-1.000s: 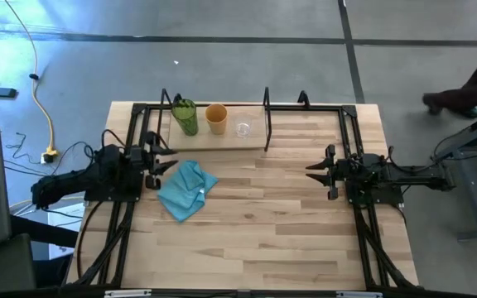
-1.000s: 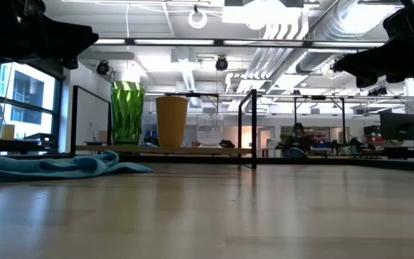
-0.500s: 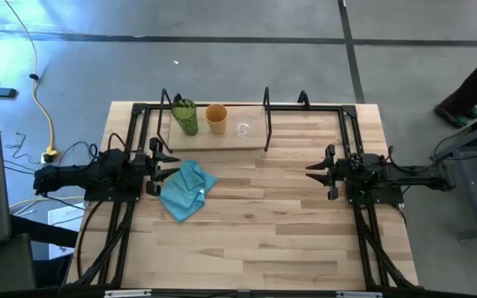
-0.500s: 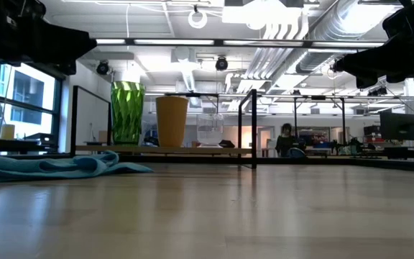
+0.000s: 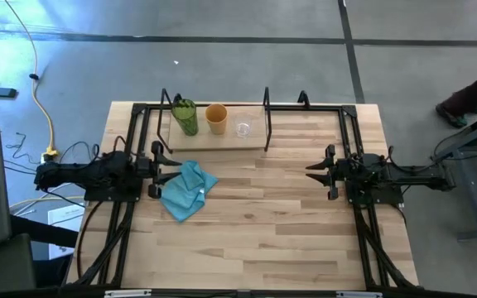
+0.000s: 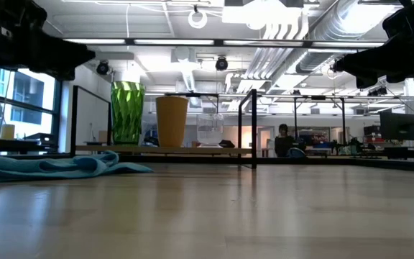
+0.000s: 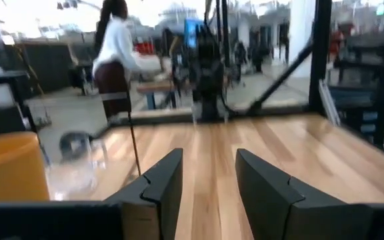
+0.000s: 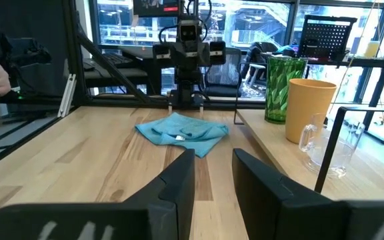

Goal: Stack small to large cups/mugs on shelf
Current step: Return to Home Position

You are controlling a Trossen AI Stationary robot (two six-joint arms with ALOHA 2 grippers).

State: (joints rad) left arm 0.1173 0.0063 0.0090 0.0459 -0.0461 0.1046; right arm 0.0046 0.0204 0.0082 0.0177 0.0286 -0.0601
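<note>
Three cups stand in a row on the shelf, a low wood board in a black wire frame at the table's far side: the green tumbler, the orange-tan cup and the small clear glass cup. They show upright on their bases in the low view: green tumbler, orange-tan cup, clear cup. My left gripper hovers open at the table's left, nearer than the shelf. My right gripper hovers open at the table's right, holding nothing. The right wrist view shows the clear cup nearest.
A light blue cloth lies crumpled on the table just right of my left gripper. Black posts of the shelf frame rise beside the clear cup. Bare tabletop spreads between the arms and toward the near edge.
My left gripper has shifted a little toward the table's near edge, and its arm has swung from a slant to lie level across the table. The cups and the cloth have stayed where they were.
</note>
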